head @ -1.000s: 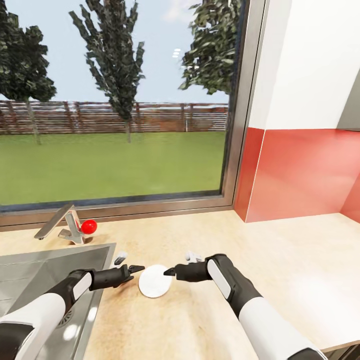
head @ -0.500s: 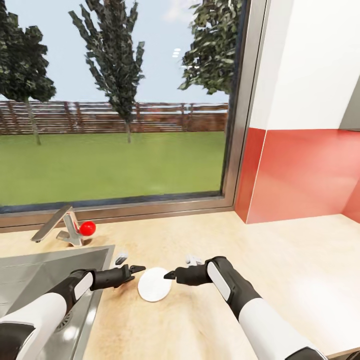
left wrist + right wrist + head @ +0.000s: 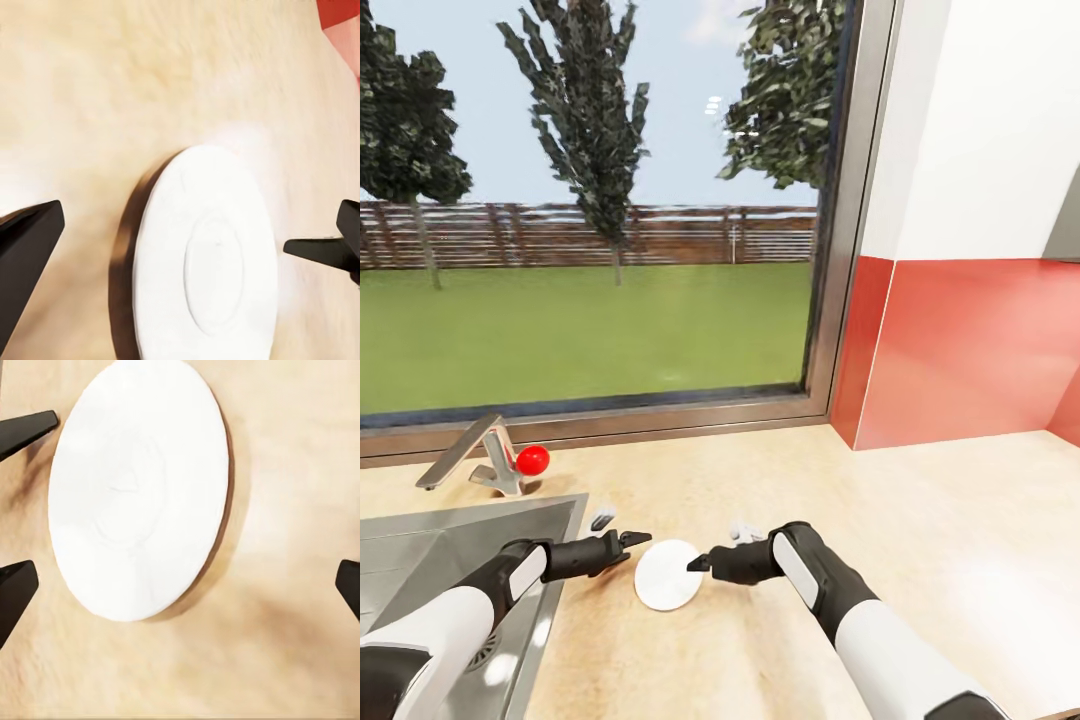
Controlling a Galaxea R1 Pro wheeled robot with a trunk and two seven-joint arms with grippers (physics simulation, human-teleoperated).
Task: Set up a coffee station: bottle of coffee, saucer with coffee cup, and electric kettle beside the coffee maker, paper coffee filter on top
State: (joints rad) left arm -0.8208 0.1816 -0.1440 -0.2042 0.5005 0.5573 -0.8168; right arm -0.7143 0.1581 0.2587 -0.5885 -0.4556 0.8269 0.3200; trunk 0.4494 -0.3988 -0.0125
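A long wooden kitchen countertop (image 3: 920,530) sits under a big window, with a sink (image 3: 420,560) on one side. The white saucer (image 3: 665,575) lies flat on it between the left gripper (image 3: 632,541) and the right gripper (image 3: 698,563), and both look open and empty. It seems to be the saucer's turn, so next one gripper should pinch its thin edge.

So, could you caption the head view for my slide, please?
Both grippers, left and right, flank the white saucer on the countertop beside the sink.

Saucer (image 3: 206,262) near rim cropped by left wrist view's edge
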